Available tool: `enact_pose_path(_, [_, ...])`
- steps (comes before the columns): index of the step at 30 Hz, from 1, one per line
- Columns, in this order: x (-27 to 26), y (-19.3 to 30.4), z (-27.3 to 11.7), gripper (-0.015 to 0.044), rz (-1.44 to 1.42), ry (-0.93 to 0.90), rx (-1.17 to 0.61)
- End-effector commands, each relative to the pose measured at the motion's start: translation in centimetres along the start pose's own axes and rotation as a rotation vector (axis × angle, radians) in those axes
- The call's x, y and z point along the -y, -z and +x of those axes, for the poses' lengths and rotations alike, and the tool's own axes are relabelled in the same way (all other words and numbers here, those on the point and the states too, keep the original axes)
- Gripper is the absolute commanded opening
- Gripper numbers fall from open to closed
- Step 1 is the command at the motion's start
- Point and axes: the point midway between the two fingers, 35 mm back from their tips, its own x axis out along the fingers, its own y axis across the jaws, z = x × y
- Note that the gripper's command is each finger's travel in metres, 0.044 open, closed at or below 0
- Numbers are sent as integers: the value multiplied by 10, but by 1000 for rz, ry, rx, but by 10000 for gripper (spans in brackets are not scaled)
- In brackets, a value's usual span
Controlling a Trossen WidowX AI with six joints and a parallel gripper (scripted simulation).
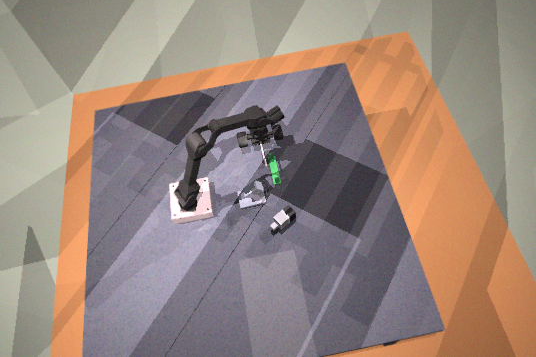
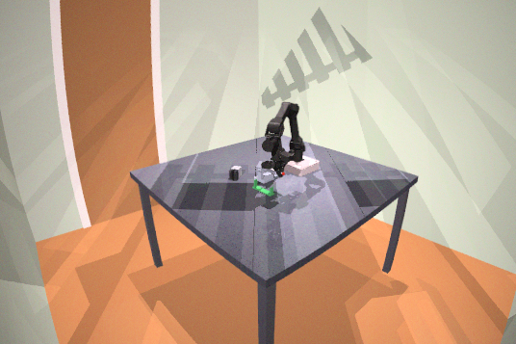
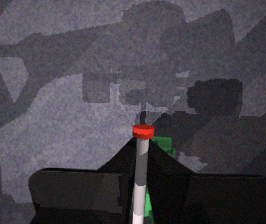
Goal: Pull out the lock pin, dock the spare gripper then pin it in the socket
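Note:
My gripper (image 1: 260, 142) (image 2: 279, 172) (image 3: 139, 142) is shut on the lock pin, above the table. The pin (image 1: 263, 153) (image 3: 140, 182) is a thin pale rod with a red head, which shows at the fingertips in the wrist view. Its far end points toward the green bracket's side and looks clear of the mount. The mount (image 1: 252, 199) (image 2: 264, 175) is a pale block with a greyish upper part; its socket is too small to make out. The spare gripper (image 1: 284, 220) (image 2: 235, 172), white and black, lies on the table apart from the mount.
A green bracket (image 1: 274, 170) (image 2: 264, 190) with raised ends stands close beside the mount and the pin; part of it shows behind the fingers in the wrist view (image 3: 163, 145). The arm's pale base (image 1: 204, 205) (image 2: 303, 167) stands on the mount's other side. Strong shadows cross the table.

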Motion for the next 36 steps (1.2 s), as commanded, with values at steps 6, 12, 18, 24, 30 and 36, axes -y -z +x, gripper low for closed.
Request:
enact_pose_path(6, [25,-9,2,0,17,3,-1])
enact_pose_path(12, [37,-14,3,0,20,6,0])
enact_pose_path(18, [37,-13,9,0,20,8,2])
enact_pose_path(24, [37,-11,17,0,19,13,5])
enact_pose_path(30, [37,-9,26,0,18,19,8])
enact_pose_path(36, [38,-8,34,0,16,25,10])
